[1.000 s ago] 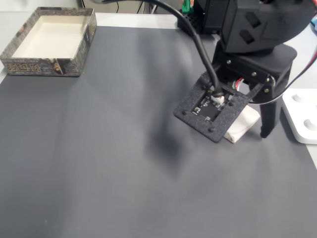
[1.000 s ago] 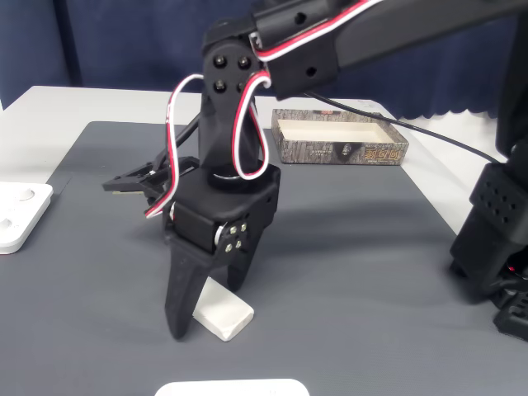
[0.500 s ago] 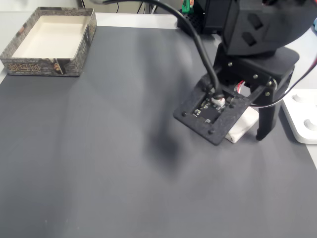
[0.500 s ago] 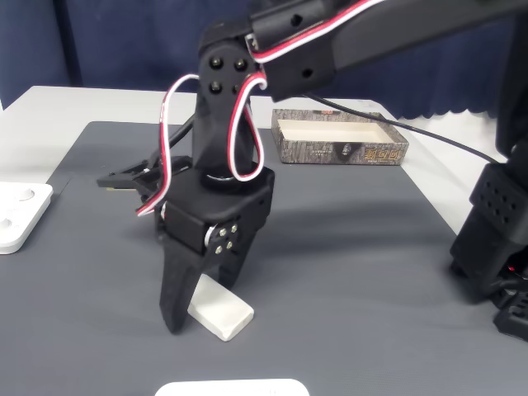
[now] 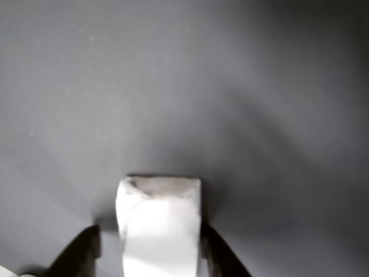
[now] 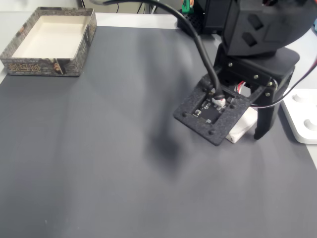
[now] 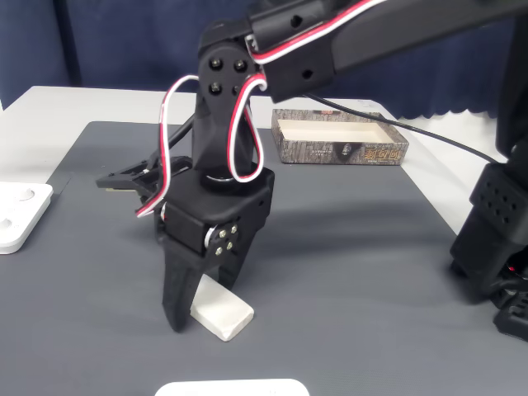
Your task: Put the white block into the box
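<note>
Black two-finger claw (image 7: 202,312) is down at the dark grey mat (image 6: 99,148) covering the counter, fingers pointing downward and set either side of the small matte white oblong block (image 7: 221,311). In the other view the block (image 5: 160,225) lies flat on the mat with a dark fingertip at each side, both close beside it; contact cannot be confirmed, so whether the claw is clenched on the block cannot be told. In a fixed view the block (image 6: 242,124) shows partly, under the black perforated camera plate (image 6: 212,112). Rectangular box with cream-white inside and speckled brown-grey rim (image 6: 34,65) sits at the mat's far corner, well apart from the block. White rounded device (image 6: 304,116) lies near the claw (image 6: 252,130).
</note>
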{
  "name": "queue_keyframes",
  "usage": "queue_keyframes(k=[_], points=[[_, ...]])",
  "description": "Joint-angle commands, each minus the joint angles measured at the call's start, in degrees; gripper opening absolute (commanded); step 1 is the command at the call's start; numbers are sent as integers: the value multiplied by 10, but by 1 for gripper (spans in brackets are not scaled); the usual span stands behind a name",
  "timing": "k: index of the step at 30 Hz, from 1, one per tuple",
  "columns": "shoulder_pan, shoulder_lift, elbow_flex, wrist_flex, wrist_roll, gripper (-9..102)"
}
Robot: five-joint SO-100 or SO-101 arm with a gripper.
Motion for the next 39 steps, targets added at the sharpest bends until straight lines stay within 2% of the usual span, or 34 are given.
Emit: queue_keyframes(k=[1, 6, 10, 26, 29, 34, 39], points=[[-15, 5, -38, 11, -9, 20], [-17, 4, -44, 21, -13, 14], [-22, -2, -53, 31, -8, -2], [-19, 4, -58, 39, -6, -2], [-6, 33, -63, 75, -6, -2], [31, 115, -63, 182, 0, -2], [77, 191, -56, 212, 29, -2]])
